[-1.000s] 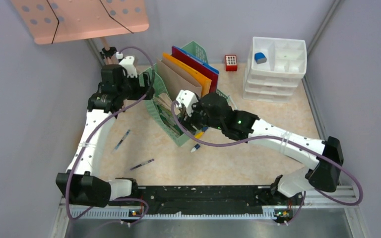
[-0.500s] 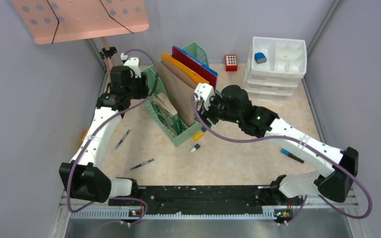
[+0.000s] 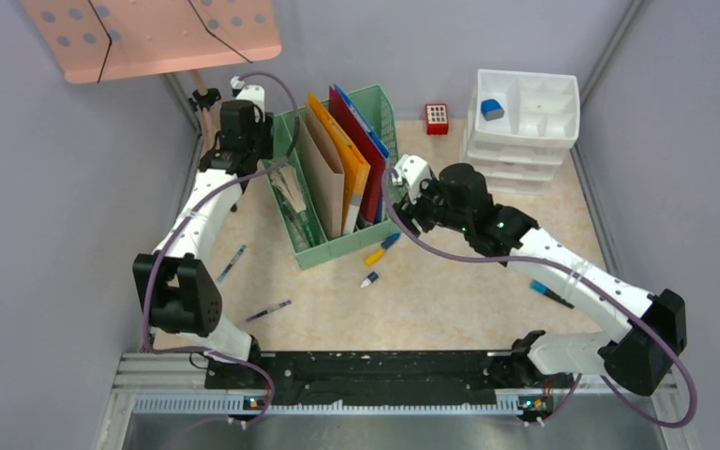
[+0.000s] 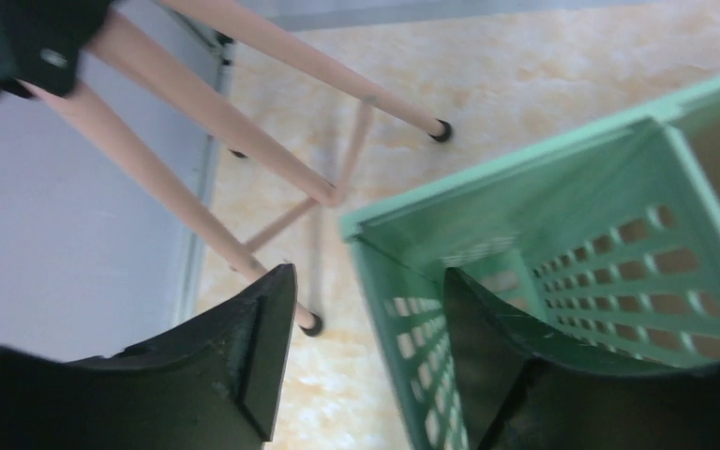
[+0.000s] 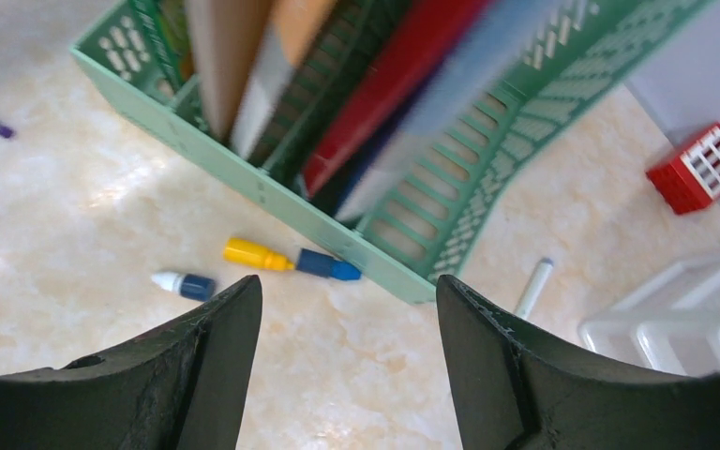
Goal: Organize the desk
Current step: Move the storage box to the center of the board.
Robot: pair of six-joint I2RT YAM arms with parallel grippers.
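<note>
The desk (image 3: pixel 450 314) is a beige marbled top. A green file rack (image 3: pixel 333 251) stands upright at the back middle and holds brown, orange, red and blue folders. My left gripper (image 3: pixel 261 148) is at the rack's back left corner. In the left wrist view the left gripper (image 4: pixel 367 272) straddles the rack's (image 4: pixel 572 216) perforated wall, and floor shows between the left finger and the wall. My right gripper (image 3: pixel 399 211) hovers beside the rack's right front corner. In the right wrist view the right gripper (image 5: pixel 348 281) is open over bare desk, with the rack (image 5: pixel 244 178) just beyond.
Loose pens lie about: a yellow-and-blue marker (image 3: pixel 382 247) (image 5: pixel 291 260), a white-and-blue one (image 3: pixel 368 279), two thin pens (image 3: pixel 231 262) (image 3: pixel 268 310), a blue marker (image 3: pixel 548 293). A red block (image 3: pixel 437 118) and a white drawer unit (image 3: pixel 523 122) stand back right. The pink music stand's legs (image 4: pixel 244 159) rise back left.
The rack has turned from a steep slant to nearly square on the desk. My left gripper moved back and narrowed. My right arm swung right, uncovering the blue marker.
</note>
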